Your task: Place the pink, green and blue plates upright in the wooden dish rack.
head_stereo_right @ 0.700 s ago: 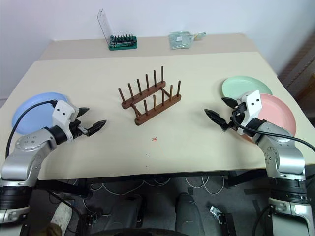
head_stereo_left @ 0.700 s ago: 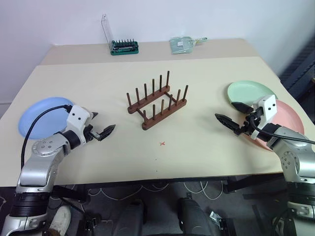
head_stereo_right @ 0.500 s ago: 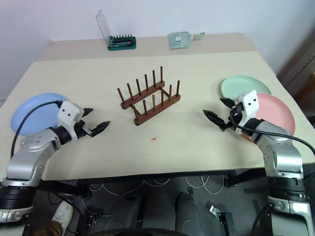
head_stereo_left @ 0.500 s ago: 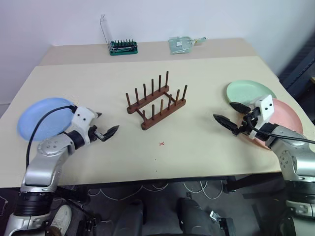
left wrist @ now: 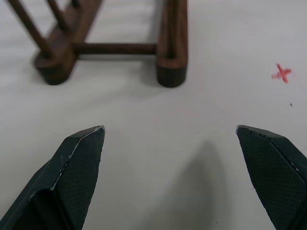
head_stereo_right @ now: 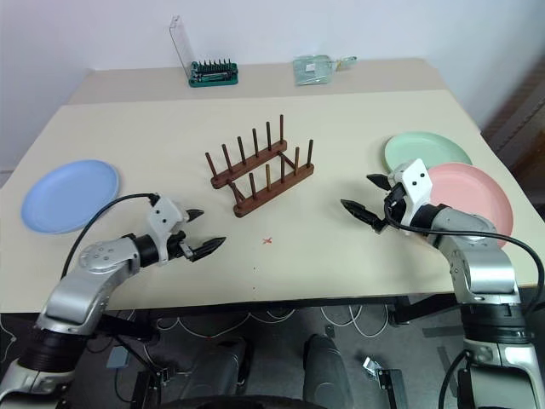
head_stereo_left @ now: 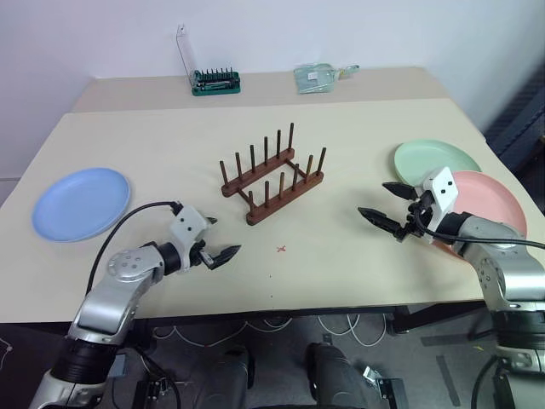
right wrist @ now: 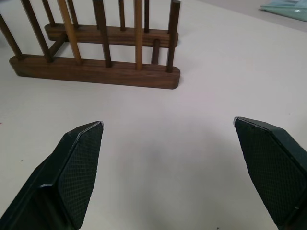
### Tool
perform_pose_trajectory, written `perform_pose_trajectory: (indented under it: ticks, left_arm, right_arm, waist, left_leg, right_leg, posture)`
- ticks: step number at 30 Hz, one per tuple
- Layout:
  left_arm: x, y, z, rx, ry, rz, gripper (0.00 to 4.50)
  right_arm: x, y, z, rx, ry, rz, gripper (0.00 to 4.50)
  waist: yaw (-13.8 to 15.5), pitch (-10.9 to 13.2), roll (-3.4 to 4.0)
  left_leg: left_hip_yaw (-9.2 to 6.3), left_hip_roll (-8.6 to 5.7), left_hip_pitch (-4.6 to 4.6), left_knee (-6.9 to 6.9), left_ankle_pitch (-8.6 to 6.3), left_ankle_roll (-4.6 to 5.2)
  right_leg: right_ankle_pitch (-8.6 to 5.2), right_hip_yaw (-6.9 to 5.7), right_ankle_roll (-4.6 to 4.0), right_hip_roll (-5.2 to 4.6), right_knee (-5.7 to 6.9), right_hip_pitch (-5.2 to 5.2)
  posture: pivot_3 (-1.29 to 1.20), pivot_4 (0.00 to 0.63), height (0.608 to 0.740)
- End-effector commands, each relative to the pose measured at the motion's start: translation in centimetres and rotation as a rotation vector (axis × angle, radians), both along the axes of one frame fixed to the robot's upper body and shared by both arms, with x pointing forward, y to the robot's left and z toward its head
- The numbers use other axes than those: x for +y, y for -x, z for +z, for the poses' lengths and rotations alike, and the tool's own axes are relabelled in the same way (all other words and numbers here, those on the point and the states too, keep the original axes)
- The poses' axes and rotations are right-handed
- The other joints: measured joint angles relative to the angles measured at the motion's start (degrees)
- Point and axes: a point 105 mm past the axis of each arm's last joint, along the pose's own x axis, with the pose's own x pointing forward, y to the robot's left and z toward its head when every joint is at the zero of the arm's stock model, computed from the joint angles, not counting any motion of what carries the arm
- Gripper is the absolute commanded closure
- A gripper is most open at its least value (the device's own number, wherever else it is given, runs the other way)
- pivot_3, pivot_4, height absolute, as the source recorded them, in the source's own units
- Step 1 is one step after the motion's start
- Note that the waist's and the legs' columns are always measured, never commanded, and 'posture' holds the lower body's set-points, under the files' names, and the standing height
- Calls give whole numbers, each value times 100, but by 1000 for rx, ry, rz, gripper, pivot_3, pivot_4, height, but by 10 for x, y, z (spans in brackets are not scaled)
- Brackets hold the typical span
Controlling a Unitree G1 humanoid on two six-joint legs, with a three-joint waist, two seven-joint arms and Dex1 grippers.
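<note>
Left eye view shows both grippers, left gripper (head_stereo_left: pixel 219 253) and right gripper (head_stereo_left: pixel 381 213), spread empty beside the bare dark wooden peg rack (head_stereo_left: pixel 272 177), so taking hold of the rack with the left gripper seems next.

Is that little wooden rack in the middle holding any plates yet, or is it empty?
Empty. The wooden dish rack has only bare pegs; the blue plate, green plate and pink plate lie flat on the table.

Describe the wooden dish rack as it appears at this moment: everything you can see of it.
The wooden dish rack is dark reddish-brown: two parallel base rails joined by crossbars, each rail carrying a row of thin upright pegs. It stands empty, angled diagonally near the middle of the table, resting flat on it. No plate and neither gripper touches it; a small red cross mark lies on the tabletop in front of it.
</note>
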Motion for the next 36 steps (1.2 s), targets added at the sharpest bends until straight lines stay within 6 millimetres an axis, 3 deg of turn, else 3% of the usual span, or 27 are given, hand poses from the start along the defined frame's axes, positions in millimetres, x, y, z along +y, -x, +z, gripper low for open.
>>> perform_pose_trajectory:
  ticks: [1,7,13,20,22,31,36]
  left_arm:
    - [-8,-11,-4,-10,-33,-52,0]
    - [-30,-32,-23,34,-30,-132,0]
    - [-61,-46,-26,19,-17,-182,0]
    - [-63,-43,-24,-19,-31,-228,3264]
    - [-64,-44,-20,-38,-39,-249,3729]
    - [-86,-30,-2,-68,-75,-572,3728]
    - [-91,-48,-3,-89,-130,-574,3728]
  right_arm:
    - [4,12,16,-60,-16,-3,55]
    - [5,29,10,-53,-27,-56,55]
    - [12,35,9,-68,-47,-82,55]
    - [20,38,3,-61,-64,-86,0]
    - [20,39,0,-53,-59,-85,0]
    - [15,48,-11,-26,-17,-101,0]
    - [15,56,-15,-20,-8,-117,0]
  waist:
    - [-1,0,-1]
    - [10,-5,1]
    - [51,-9,4]
    - [113,-10,4]
    - [109,-10,5]
    - [131,-8,3]
    - [120,-6,-1]
  left_leg:
    - [0,0,0,1,0,0]
    - [-1,-1,2,3,0,0]
    - [-4,-4,11,6,-1,1]
    - [-4,-4,53,4,-8,14]
    - [-4,-3,59,1,-9,15]
    - [-4,-5,55,0,-11,18]
    - [-6,-6,50,2,-12,20]
  right_leg:
    - [0,0,0,0,-1,0]
    - [0,-2,1,-1,-2,6]
    - [-1,-3,3,-2,-6,23]
    - [-8,-4,11,-3,-18,70]
    - [-8,-4,12,-3,-17,70]
    - [-12,-5,16,-3,-16,70]
    - [-14,-6,18,-4,-19,68]
  posture:
    - [0,150,740]
    - [0,150,740]
    - [0,150,740]
    - [0,150,740]
    - [0,150,740]
    - [0,150,740]
    - [0,150,740]
